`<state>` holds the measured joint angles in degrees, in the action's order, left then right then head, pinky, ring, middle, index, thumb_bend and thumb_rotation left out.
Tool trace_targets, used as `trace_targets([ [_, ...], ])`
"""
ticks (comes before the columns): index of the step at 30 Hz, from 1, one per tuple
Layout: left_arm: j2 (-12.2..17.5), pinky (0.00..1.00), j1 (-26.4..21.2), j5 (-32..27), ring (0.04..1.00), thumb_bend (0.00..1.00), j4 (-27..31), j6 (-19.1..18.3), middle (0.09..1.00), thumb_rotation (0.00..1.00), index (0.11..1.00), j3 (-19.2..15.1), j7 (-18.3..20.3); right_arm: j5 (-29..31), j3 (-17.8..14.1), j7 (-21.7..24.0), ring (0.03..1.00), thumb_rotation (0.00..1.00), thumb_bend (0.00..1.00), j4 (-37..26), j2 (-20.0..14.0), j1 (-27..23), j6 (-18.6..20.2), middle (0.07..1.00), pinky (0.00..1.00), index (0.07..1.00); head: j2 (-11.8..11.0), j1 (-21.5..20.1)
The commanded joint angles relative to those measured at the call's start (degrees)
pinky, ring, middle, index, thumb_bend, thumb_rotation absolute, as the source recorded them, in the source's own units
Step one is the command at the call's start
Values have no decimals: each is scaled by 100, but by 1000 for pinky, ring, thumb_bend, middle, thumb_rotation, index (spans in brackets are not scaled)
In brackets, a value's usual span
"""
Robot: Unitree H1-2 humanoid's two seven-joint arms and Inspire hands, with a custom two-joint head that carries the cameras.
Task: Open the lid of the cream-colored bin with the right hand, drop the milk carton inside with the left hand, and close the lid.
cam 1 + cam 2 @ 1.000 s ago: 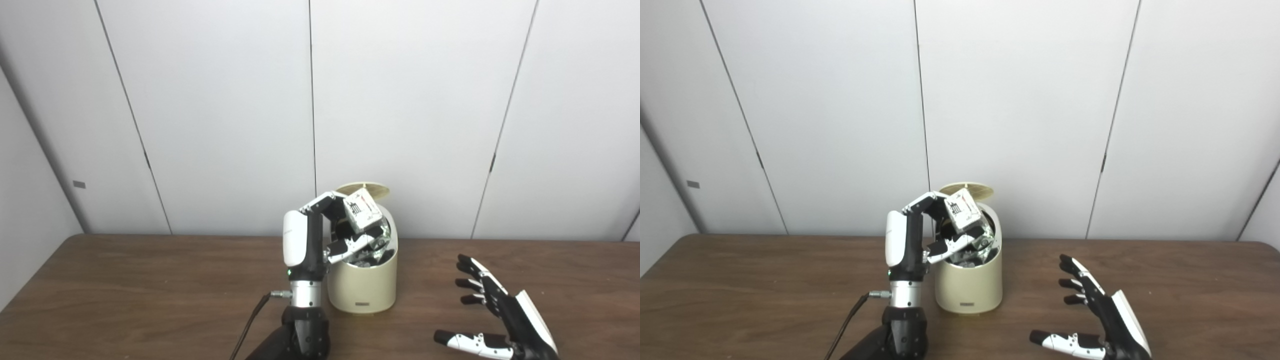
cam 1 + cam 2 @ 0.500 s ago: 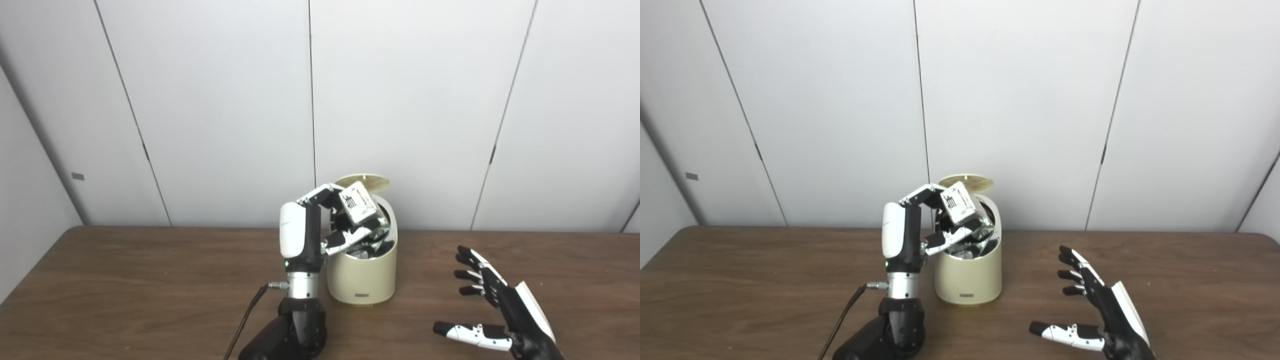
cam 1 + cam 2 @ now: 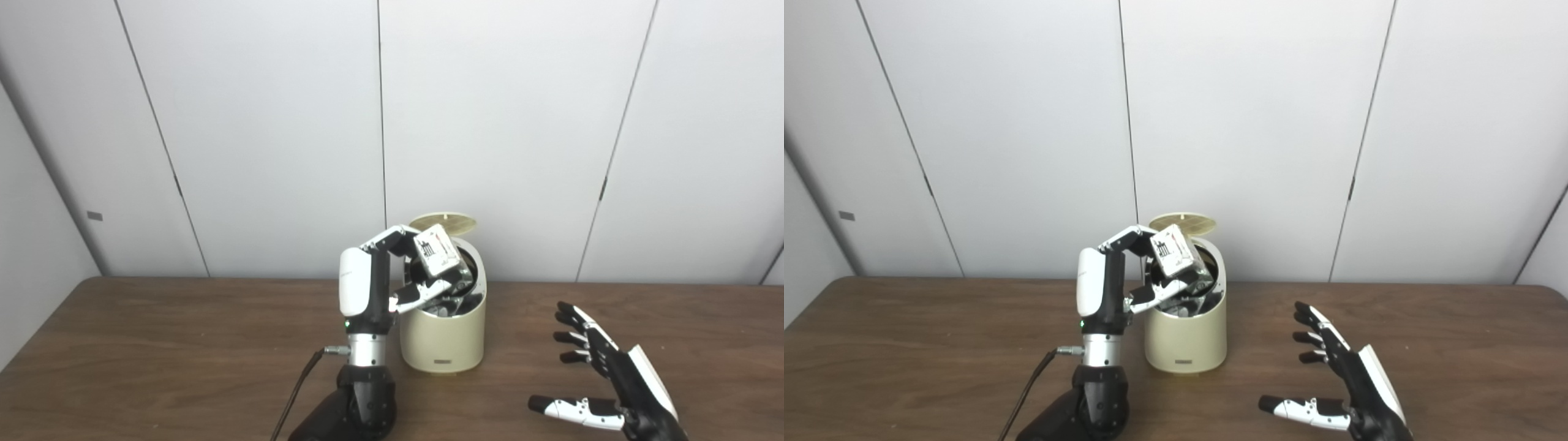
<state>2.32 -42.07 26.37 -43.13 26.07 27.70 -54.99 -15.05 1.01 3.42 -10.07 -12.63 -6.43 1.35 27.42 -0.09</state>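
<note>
A cream-colored bin (image 3: 442, 343) stands on the wooden table (image 3: 153, 355) near the back wall. Its round lid (image 3: 444, 222) is raised at the rear, leaving the mouth uncovered. My left hand (image 3: 404, 269) is upright beside the bin's left wall and shut on a small white milk carton (image 3: 436, 258). The carton hangs tilted over the bin's mouth. My right hand (image 3: 603, 383) hovers low over the table to the right of the bin, open, with fingers spread and nothing in it.
A dark cable (image 3: 300, 386) runs from my left wrist down to the table's front edge. White wall panels (image 3: 257, 122) stand just behind the bin. Dark shiny contents show inside the bin's mouth (image 3: 1191, 303).
The camera tilted, so the whole scene sits a little higher than a second ago. My left hand with the carton has drawn slightly leftward over the bin. The right hand stays open.
</note>
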Motion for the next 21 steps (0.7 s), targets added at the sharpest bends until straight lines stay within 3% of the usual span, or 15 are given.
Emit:
trace_targets([
  [1, 56, 474, -277, 91, 452, 503, 282, 83, 489, 0, 508, -116, -18, -4, -15, -66, 808, 255, 760, -162, -18, -175, -222, 891, 676, 913, 7, 12],
  [11, 105, 465, -200, 157, 447, 502, 568, 83, 490, 0, 510, -332, 186, -9, -21, -130, 789, 250, 768, -8, -10, -191, -423, 878, 661, 901, 8, 83],
  [21, 58, 472, -92, 144, 440, 503, 628, 83, 494, 0, 520, -702, 779, -53, -5, -119, 783, 250, 768, -11, 27, -211, -383, 879, 658, 900, 5, 89],
])
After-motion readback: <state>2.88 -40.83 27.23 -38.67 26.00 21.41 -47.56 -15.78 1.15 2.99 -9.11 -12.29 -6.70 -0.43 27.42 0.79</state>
